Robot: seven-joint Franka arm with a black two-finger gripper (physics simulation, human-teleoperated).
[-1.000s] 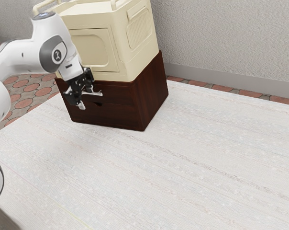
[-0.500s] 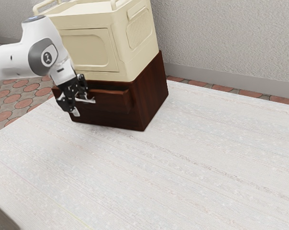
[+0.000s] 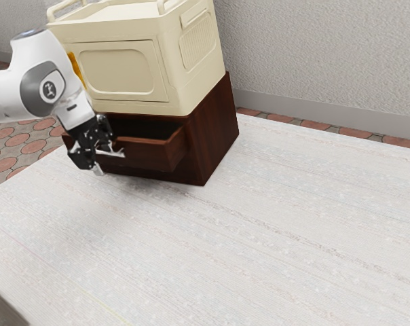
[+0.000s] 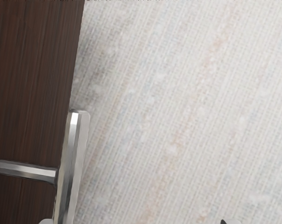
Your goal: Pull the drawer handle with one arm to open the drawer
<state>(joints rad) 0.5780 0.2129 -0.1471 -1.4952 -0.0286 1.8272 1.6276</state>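
Drawer (image 3: 147,155) of dark grained wood stood partly open in its chest (image 3: 215,129), beneath a boxy cream cabinet (image 3: 123,68) near a rough grey wall (image 3: 313,61). The gripper (image 3: 103,161), fingers spread, was at the faceted metal handle (image 4: 71,163), above a pale, woven-looking surface (image 3: 259,224).

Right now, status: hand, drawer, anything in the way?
Hand open, at the handle. Drawer partway out of the brown cabinet. Cream box sits atop the cabinet, not blocking the drawer.
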